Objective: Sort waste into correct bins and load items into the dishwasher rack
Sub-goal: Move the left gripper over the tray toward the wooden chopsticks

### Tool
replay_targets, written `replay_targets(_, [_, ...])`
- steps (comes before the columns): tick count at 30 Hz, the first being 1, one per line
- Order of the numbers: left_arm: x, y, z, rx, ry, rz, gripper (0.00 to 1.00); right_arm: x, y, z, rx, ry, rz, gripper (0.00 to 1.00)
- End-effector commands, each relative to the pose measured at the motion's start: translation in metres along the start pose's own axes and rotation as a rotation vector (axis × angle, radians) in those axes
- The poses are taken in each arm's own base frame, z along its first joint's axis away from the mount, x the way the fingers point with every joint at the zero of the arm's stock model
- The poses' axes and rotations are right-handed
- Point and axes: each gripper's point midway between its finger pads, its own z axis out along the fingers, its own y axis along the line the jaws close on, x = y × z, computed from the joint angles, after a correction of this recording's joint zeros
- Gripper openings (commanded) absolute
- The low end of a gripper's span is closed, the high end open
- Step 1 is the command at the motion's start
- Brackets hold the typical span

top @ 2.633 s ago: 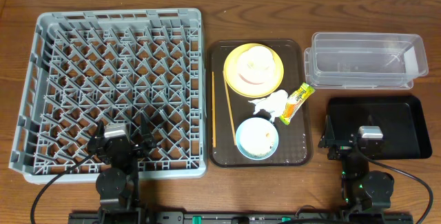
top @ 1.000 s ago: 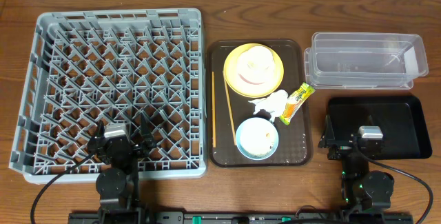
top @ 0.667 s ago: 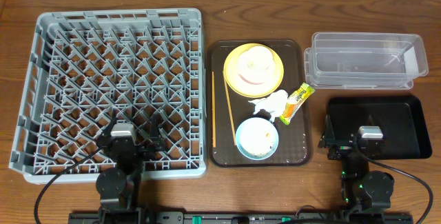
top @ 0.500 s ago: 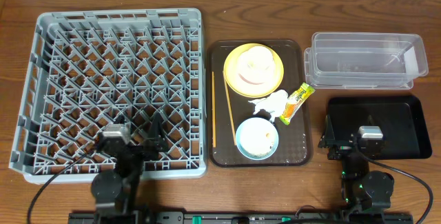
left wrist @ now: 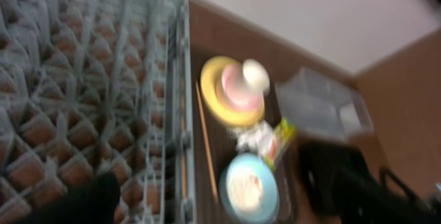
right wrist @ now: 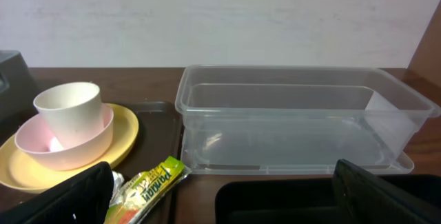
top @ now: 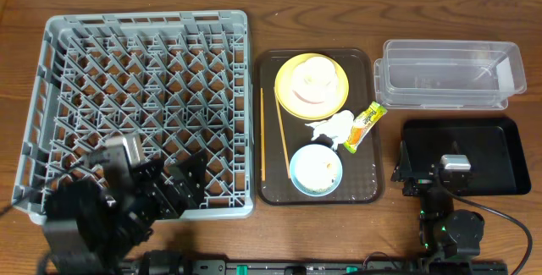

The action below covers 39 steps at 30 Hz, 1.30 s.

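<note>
Hovering with both pincers spread wide and empty, I judge the job barely begun: nothing is sorted or loaded yet. My left gripper (top: 169,182) hangs over the six o'clock edge of the large grey pegged plastic rack (top: 144,97). My right gripper (top: 419,173) sits at the nine o'clock end of the shallow black rectangular tray (top: 483,152), with the clear rectangular plastic container (top: 449,76) at its twelve. On the brown serving tray (top: 268,123) lie the crumpled white paper napkin (top: 332,128) and the yellow-green snack wrapper (top: 365,126). Next, I reckon, my right arm must reach towards ten o'clock and pinch the wrapper.
</note>
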Motion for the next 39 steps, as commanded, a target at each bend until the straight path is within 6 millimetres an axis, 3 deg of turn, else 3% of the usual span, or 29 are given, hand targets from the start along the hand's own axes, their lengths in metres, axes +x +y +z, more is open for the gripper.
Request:
replay_targets(1, [-0.006, -0.009, -0.001, -0.026, 0.138, -0.004, 0.98, 0.000, -0.002, 0.000, 0.006, -0.001, -0.007, 0.99])
replay_targets(9, [0.008, 0.007, 0.018, -0.113, 0.335, -0.108, 0.98, 0.000, -0.002, 0.000, 0.007, -0.001, -0.007, 0.99])
replay_targets(27, [0.005, 0.012, 0.027, -0.131, 0.349, -0.116, 0.97, 0.000, -0.002, 0.000, 0.006, -0.003, -0.007, 0.99])
replay_targets(39, [0.001, 0.008, 0.030, -0.113, 0.335, -0.096, 0.58, 0.000, -0.002, 0.000, 0.007, -0.003, -0.007, 0.99])
